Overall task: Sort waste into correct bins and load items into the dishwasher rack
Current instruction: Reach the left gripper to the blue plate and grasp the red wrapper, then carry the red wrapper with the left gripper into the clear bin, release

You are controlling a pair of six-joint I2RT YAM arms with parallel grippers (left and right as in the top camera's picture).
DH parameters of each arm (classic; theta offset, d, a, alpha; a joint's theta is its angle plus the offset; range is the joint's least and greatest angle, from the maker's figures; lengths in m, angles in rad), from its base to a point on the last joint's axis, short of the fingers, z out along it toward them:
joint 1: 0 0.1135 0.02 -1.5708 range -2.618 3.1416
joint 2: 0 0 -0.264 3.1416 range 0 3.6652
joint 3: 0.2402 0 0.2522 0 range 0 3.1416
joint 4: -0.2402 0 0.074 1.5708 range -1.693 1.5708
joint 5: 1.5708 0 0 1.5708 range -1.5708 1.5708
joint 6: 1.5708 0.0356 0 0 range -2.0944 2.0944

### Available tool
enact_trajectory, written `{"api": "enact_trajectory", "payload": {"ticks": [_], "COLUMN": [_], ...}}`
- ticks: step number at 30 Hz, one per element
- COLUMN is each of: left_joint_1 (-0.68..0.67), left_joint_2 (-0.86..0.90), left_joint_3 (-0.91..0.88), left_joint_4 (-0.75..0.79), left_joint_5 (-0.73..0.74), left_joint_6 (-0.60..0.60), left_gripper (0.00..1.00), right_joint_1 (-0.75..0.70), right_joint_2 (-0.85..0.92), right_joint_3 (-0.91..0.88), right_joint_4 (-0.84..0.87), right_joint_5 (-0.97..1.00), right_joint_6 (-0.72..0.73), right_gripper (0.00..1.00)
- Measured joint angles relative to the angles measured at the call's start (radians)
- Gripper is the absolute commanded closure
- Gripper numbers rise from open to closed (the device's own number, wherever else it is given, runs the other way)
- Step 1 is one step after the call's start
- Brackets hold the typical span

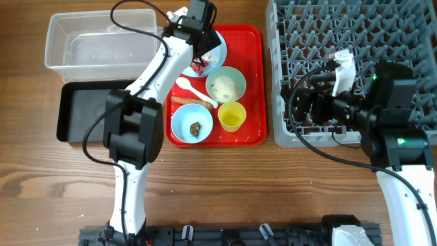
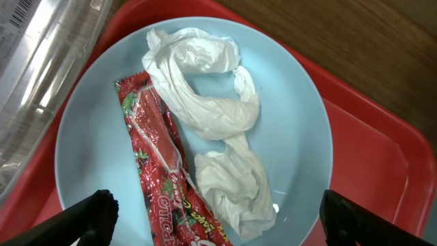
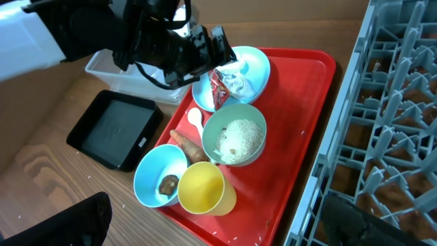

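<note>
Wrapper (image 2: 160, 184) and scraps (image 2: 212, 102) lie on the plate (image 2: 300, 123) at the tray's (image 1: 252, 82) 12 o'clock; left tool (image 2: 218, 222), wide, hovers above, apparently placed to pick them; right tool (image 3: 218, 222), wide, idles over the rack (image 1: 307, 41).

I see wrapper (image 2: 160, 184) and crumpled scraps (image 2: 212, 116) lying on plate (image 2: 89, 157). Rice (image 3: 239, 140) in mint bowl (image 3: 232, 109), lump (image 1: 196, 127) in blue bowl (image 1: 181, 119). Carrot (image 1: 191, 102) and spoon (image 1: 194, 89) lie between the bowls, cup (image 1: 232, 116) upright. Tub (image 1: 51, 41) and black tray (image 1: 85, 113) left, rack (image 1: 307, 34) right.

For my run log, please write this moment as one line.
left gripper open, above pale blue plate | on it: red snack wrapper, white scraps | right gripper open, over dishwasher rack | nothing held
</note>
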Motion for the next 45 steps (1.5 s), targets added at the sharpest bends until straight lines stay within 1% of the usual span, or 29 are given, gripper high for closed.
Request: {"api": "enact_trajectory", "payload": {"ticks": [7,9,12,22,24,25,27,29,32,33,34,35,45], "left_joint_1": [0.0,0.0,0.0,0.0,0.0,0.0,0.0,0.0,0.0,0.0,0.0,0.0,0.0], "left_joint_2": [0.04,0.057,0.07,0.077,0.089,0.092,0.118,0.122,0.125,0.126,0.126,0.126,0.12], "left_joint_3": [0.0,0.0,0.0,0.0,0.0,0.0,0.0,0.0,0.0,0.0,0.0,0.0,0.0], "left_joint_4": [0.011,0.013,0.012,0.074,0.085,0.085,0.092,0.099,0.1,0.1,0.098,0.098,0.058], "left_joint_5": [0.0,0.0,0.0,0.0,0.0,0.0,-0.003,-0.014,-0.014,-0.014,-0.014,-0.014,-0.014], "left_joint_6": [-0.001,-0.002,-0.007,-0.007,-0.007,-0.008,-0.009,-0.016,-0.018,-0.015,-0.021,-0.021,-0.013], "left_gripper": [0.05,0.1,0.13,0.13,0.14,0.2,0.37,0.51,0.77,0.88,0.94,0.96,0.96], "right_joint_1": [0.0,0.0,0.0,0.0,0.0,0.0,0.0,0.0,0.0,0.0,0.0,0.0,0.0], "right_joint_2": [0.0,0.0,0.0,0.0,0.0,0.0,0.0,0.0,0.0,0.0,0.0,0.0,0.0], "right_joint_3": [0.0,0.0,0.0,0.0,0.0,0.0,0.0,0.0,0.0,0.0,0.0,0.0,0.0], "right_joint_4": [-0.001,-0.001,-0.001,-0.016,-0.017,-0.017,-0.018,-0.019,-0.019,-0.019,-0.019,-0.019,-0.019], "right_joint_5": [0.0,0.0,0.0,0.0,0.0,0.0,0.0,0.0,0.0,0.0,0.0,0.0,0.0], "right_joint_6": [0.0,0.0,0.0,0.0,0.001,0.0,0.0,0.0,0.0,0.0,0.001,0.0,0.0], "right_gripper": [0.0,0.0,0.0,0.0,0.0,0.0,0.01,0.0,0.0,0.0,0.0,0.0,0.0]}}
